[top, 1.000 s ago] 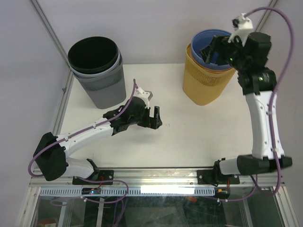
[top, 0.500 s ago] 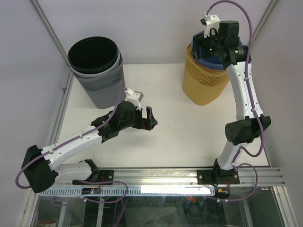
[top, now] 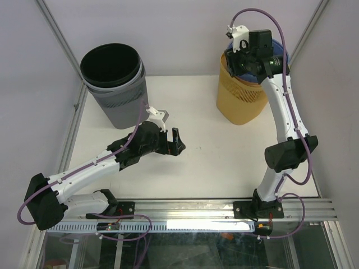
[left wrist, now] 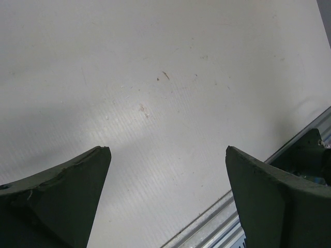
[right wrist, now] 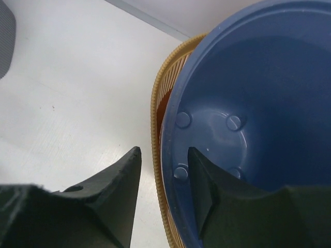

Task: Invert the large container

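The large yellow ribbed container (top: 241, 101) stands upright at the back right, with a blue container (top: 280, 51) nested inside it. My right gripper (top: 235, 59) reaches down over their left rims. In the right wrist view it (right wrist: 164, 150) straddles both rims. One finger (right wrist: 111, 191) is outside the yellow rim (right wrist: 156, 103), with a sliver of gap. The other finger (right wrist: 217, 186) is inside against the blue wall (right wrist: 258, 77). My left gripper (top: 176, 143) hovers wide open over bare table (left wrist: 155, 77), holding nothing (left wrist: 168, 150).
A grey ribbed bin (top: 123, 103) with a black liner (top: 109, 64) stands at the back left. Its edge shows in the right wrist view (right wrist: 4, 26). The metal rail (left wrist: 289, 160) runs along the table's near edge. Walls close in the back and sides.
My right gripper moved left from over the blue container's middle to its left rim, and its jaws narrowed around both rims. The left arm shifted slightly left and stayed open.
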### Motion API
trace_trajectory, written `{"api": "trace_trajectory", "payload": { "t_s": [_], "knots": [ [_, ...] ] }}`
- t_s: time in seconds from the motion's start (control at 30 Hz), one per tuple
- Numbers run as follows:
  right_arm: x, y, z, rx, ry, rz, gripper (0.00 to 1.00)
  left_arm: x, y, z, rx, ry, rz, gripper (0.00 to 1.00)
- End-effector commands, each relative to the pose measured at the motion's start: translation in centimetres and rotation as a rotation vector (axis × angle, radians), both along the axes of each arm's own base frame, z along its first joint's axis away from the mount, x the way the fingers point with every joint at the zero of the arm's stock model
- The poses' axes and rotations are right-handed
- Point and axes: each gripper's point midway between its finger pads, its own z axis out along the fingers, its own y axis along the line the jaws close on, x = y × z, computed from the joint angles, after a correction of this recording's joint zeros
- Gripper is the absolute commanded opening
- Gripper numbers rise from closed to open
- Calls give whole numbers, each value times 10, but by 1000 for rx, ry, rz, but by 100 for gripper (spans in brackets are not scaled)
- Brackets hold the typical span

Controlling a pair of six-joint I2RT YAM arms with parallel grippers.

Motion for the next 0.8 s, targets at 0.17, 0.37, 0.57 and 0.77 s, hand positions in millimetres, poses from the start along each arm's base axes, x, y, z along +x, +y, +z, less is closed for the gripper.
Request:
{"api": "trace_trajectory", "payload": {
  "t_s": [0.17, 0.37, 0.57, 0.77],
  "knots": [
    [3, -11, 5, -113, -62, -54, 28, 0, -7, 18, -66, -35, -12, 99],
    [-2, -13, 35, -123, -155, -77, 15, -1, -6, 17, -71, -26, -4, 99],
    [-8, -17, 65, -117, -246, -96, 3, 1, -12, 14, -65, -11, -19, 99],
    [-17, -26, 96, -140, -349, -137, 0, 1, -16, 13, -61, -2, -36, 99]
  ]
}}
